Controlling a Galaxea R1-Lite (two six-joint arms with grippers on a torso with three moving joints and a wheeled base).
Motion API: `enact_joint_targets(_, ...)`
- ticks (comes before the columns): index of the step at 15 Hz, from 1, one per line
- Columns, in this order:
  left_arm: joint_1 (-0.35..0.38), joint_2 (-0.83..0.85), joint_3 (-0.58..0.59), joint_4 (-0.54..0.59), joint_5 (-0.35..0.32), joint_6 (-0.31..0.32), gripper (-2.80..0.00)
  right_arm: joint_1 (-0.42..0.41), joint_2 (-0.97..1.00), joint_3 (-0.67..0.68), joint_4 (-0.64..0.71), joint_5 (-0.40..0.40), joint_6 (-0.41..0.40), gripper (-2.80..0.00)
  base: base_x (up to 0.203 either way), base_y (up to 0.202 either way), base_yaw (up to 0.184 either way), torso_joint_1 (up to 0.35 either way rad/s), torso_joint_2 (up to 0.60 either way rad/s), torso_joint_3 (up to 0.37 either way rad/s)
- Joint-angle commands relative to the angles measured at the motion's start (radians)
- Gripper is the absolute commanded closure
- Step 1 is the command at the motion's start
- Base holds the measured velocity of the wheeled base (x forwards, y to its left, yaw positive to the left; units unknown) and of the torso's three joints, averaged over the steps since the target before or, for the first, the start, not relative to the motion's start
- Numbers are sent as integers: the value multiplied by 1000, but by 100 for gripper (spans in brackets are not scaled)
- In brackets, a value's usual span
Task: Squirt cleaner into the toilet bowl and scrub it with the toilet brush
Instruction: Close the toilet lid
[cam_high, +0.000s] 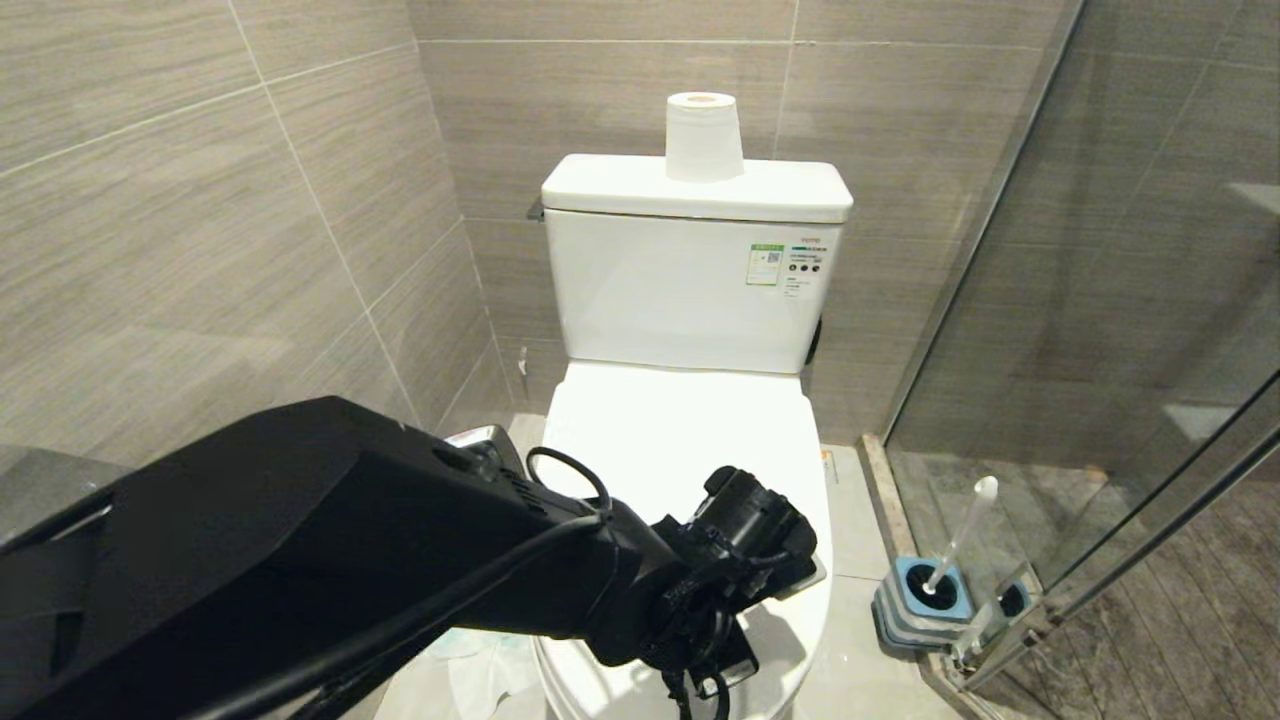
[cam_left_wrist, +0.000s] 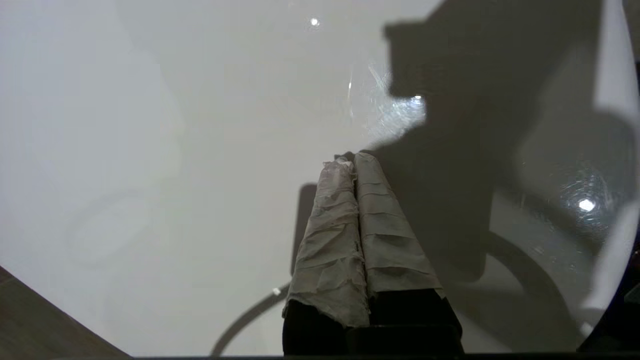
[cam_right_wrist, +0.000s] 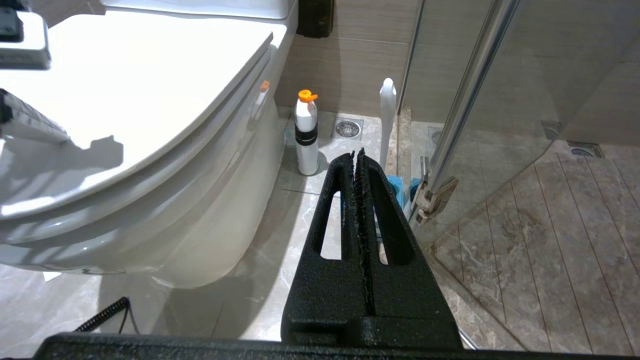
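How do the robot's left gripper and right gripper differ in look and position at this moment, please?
The left gripper has fingers wrapped in pale, wrinkled tape, while the right gripper has bare black, slotted fingers. The left gripper hangs just over the closed white toilet lid; the right gripper sits low beside the toilet, aimed at the floor near the toilet brush and a white bottle with an orange cap. Both are shut and hold nothing.

A paper roll (cam_high: 704, 135) stands on the tank (cam_high: 696, 190) behind the closed lid (cam_high: 650, 430); the toilet brush (cam_high: 958, 545) stands right.
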Motion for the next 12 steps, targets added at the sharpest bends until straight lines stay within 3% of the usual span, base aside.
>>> enact_joint_targets(1,-7,29,17,-20,8,-15,0,0,1,2,0,0,0,0,0,0,0,0,0,0)
enact_joint_targets(5,-32,78,19,-59,64,-118,0,0,1,0,0,0,0,0,0,0,0,0,0,0)
enact_joint_targets(12,-35,88,20,-83,70,-133,0,0,1,0,0,0,0,0,0,0,0,0,0,0)
